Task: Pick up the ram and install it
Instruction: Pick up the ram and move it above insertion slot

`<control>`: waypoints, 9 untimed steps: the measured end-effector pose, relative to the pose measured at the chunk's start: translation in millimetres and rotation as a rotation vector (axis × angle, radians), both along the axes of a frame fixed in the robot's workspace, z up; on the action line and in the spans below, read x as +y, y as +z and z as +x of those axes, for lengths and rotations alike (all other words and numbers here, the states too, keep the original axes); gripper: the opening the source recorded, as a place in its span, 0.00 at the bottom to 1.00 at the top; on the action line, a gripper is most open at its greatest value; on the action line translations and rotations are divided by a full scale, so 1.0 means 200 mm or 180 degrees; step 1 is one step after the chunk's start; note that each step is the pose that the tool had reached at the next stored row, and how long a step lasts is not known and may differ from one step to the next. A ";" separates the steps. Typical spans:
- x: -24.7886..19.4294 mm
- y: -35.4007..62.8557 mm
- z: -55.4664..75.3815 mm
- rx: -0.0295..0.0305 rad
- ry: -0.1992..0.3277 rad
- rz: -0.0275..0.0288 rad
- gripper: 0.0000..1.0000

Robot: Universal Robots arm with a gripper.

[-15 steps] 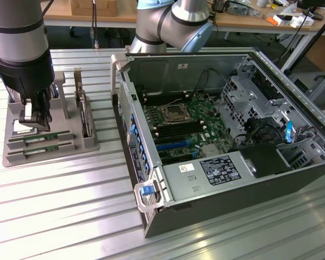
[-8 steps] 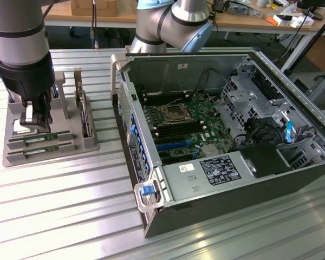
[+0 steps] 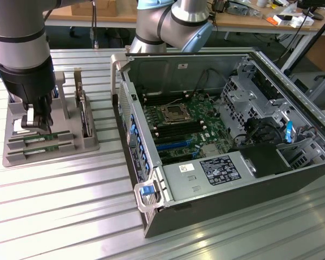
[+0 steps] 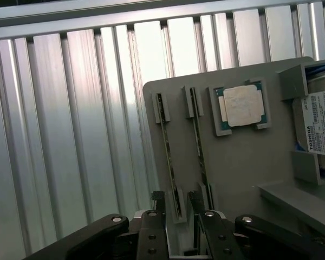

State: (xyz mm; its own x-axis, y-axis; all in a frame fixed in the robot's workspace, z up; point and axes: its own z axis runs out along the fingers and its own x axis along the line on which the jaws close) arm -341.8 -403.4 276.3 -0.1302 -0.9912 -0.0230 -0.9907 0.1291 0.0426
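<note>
Gripper (image 4: pixel 179 212) partly open over the ram (image 4: pixel 167 141).
Near end seems between the jaws; long axis runs along the gap.

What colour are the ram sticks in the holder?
The ram sticks are green; clearest in the exterior view.

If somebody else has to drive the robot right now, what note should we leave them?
Claw: open, holding nothing, low over the gray tray.
Ram: two ram sticks stand on edge in the tray's slots. One seems to run between the claw's fingers, at its end.
Done: the claw is at the ram, no grip yet.
Left: no ram lifted, none put into the open computer beside the tray.
</note>
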 end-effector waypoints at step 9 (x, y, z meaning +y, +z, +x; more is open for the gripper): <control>-0.001 -0.036 0.00 0.0000 0.0000 0.0000 0.30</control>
